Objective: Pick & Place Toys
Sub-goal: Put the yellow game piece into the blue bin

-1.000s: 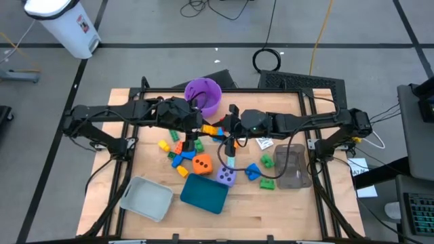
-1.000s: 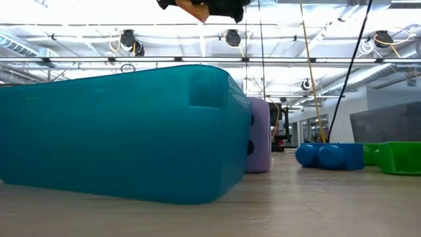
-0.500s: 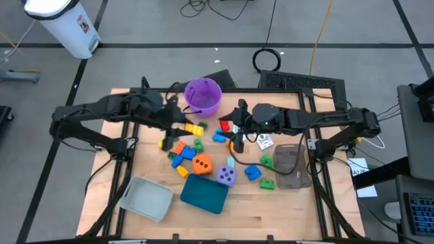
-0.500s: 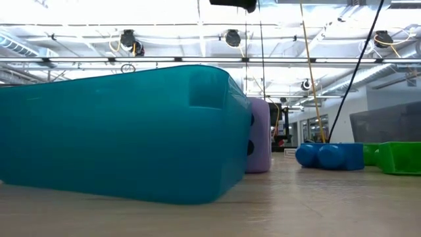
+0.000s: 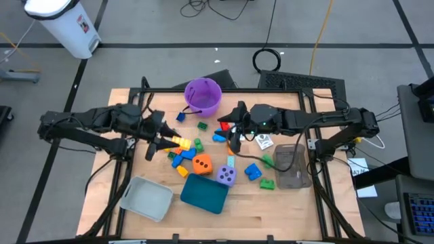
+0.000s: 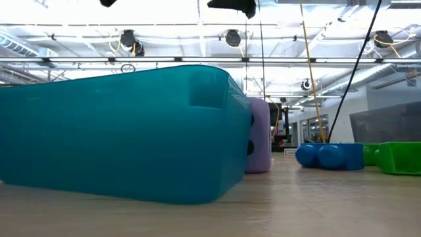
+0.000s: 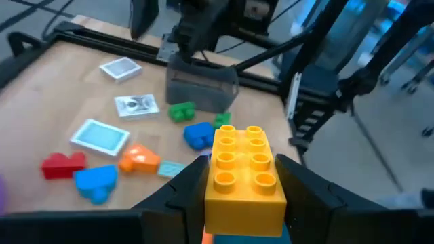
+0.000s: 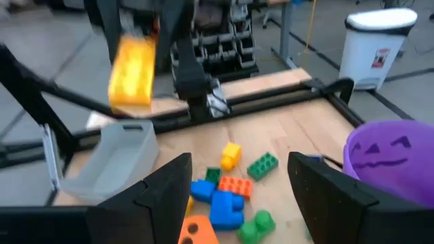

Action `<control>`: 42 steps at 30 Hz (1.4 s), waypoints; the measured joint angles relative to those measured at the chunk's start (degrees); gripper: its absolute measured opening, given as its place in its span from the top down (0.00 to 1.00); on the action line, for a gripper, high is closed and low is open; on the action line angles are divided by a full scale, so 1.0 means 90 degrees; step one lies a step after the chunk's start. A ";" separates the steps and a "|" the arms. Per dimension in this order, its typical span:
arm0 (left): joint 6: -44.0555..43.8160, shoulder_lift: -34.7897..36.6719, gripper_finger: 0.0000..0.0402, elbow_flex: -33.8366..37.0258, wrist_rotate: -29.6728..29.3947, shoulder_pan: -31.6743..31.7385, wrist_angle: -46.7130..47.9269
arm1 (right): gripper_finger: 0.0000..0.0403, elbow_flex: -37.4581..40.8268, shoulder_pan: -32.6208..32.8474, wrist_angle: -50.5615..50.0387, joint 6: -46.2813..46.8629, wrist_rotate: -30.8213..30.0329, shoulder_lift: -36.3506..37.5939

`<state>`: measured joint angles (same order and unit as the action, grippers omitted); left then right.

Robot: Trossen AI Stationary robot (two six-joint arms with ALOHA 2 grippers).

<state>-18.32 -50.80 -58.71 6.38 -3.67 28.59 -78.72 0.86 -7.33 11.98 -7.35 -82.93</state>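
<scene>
Pulled back from the purple bucket (image 5: 203, 95) toward the left edge of the surface (image 5: 122, 102) since half a second ago: left pincer (image 5: 169, 141), now up over the brick pile and clenched on a yellow brick (image 5: 180, 141). Seen close in the left wrist view as a two-by-four studded yellow block (image 7: 243, 177) pinched between both fingers (image 7: 175, 196), lifted clear of the wood. Shows too in the right wrist view as a yellow block (image 8: 133, 72) hanging in the air above the grey tray (image 8: 119, 159).

Right pincer (image 5: 234, 130) barely shifted, hovering to the right of the bucket over a red brick (image 5: 226, 127) and a blue brick (image 5: 218, 137); fingers (image 8: 166, 186) partly open and holding nothing.

Meaning for the task, as a judgement: one brick picked and in transit, not yet placed. Not dropped in the bucket, so probably bound for one of the trays at the near edge, the grey tray (image 5: 147, 197) or the teal tray (image 5: 204, 192).

Plenty left loose below the bucket: an orange die (image 5: 201, 163), a purple die (image 5: 226, 177), blue bricks (image 5: 179, 158), green bricks (image 5: 266, 161), a small green brick (image 5: 202, 125) and cards (image 5: 264, 142) near the clear tray (image 5: 293, 165). Only a small share of the job done by the look of it.
</scene>
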 joint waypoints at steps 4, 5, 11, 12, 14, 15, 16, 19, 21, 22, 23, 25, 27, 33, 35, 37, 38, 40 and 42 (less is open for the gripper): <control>-0.0384 0.0089 0.62 0.0672 -0.0162 -0.0391 -0.0642 | 0.41 -0.0003 0.0000 -0.0057 0.0275 0.0010 -0.0066; -0.0457 0.0086 0.62 0.0796 -0.0210 -0.0507 -0.0730 | 0.41 -0.0003 0.0000 -0.0067 0.0324 0.0010 -0.0079; -0.0761 -0.0069 0.62 0.1511 -0.0509 -0.1200 -0.1250 | 0.41 -0.0003 0.0000 -0.0046 0.0256 -0.0020 -0.0149; -0.0790 -0.0097 0.62 0.1637 -0.0588 -0.1315 -0.1398 | 0.41 -0.0003 0.0000 -0.0043 0.0254 -0.0022 -0.0149; -0.0820 -0.0174 0.62 0.1872 -0.0742 -0.1532 -0.1679 | 0.41 -0.0003 0.0000 -0.0016 0.0254 -0.0043 -0.0154; -0.0814 -0.0218 0.62 0.1995 -0.0843 -0.1630 -0.1800 | 0.41 -0.0003 0.0000 -0.0001 0.0254 -0.0088 -0.0170; -0.0797 -0.0273 0.62 0.2097 -0.0959 -0.1721 -0.1898 | 0.41 -0.0003 0.0000 -0.0015 0.0255 -0.0216 -0.0182; -0.0538 -0.0478 0.62 0.2333 -0.1246 -0.1924 -0.2251 | 0.41 -0.0003 0.0000 -0.0040 0.0252 -0.0522 -0.0195; -0.0307 -0.0661 0.62 0.2427 -0.1281 -0.2019 -0.2496 | 0.41 -0.0003 -0.0002 -0.0005 0.0256 -0.0539 -0.0188; -0.0189 -0.0785 0.62 0.2433 -0.1275 -0.2059 -0.2571 | 0.41 -0.0003 -0.0003 -0.0001 0.0256 -0.0541 -0.0188; -0.0077 -0.0912 0.62 0.2433 -0.1249 -0.2099 -0.2644 | 0.41 -0.0003 -0.0002 -0.0014 0.0256 -0.0542 -0.0188; 0.0182 -0.1199 0.62 0.2435 -0.1140 -0.2164 -0.2813 | 0.41 -0.0003 -0.0002 -0.0030 0.0256 -0.0539 -0.0188; 0.0525 -0.1525 0.62 0.2435 -0.0975 -0.2199 -0.3062 | 0.41 -0.0003 0.0000 -0.0026 0.0256 -0.0539 -0.0188; 0.1258 -0.2373 0.59 0.2435 -0.0369 -0.2064 -0.4020 | 0.41 0.0197 -0.0002 0.0006 0.0482 -0.0554 -0.0185; 0.1428 -0.2573 0.62 0.2435 -0.0069 -0.1955 -0.4261 | 0.41 0.0377 -0.0001 0.0005 0.0656 -0.0554 -0.0185; 0.1552 -0.2746 0.62 0.2435 0.0110 -0.1837 -0.4435 | 0.41 0.0595 0.0000 0.0150 0.0840 -0.0548 -0.0185; 0.1587 -0.2812 0.62 0.2435 0.0137 -0.1777 -0.4440 | 0.41 0.0731 0.0007 0.0344 0.0952 -0.0536 -0.0185; 0.1648 -0.2950 0.62 0.2435 0.0135 -0.1646 -0.4430 | 0.41 0.1014 0.0035 0.0793 0.1153 -0.0540 -0.0185; 0.1697 -0.3087 0.62 0.2435 0.0131 -0.1518 -0.4393 | 0.41 0.1258 0.0046 0.1204 0.1285 -0.0547 -0.0185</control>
<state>-3.05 -78.58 -36.80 7.55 -17.33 -10.94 -67.39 1.28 3.51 23.54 -12.27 -84.60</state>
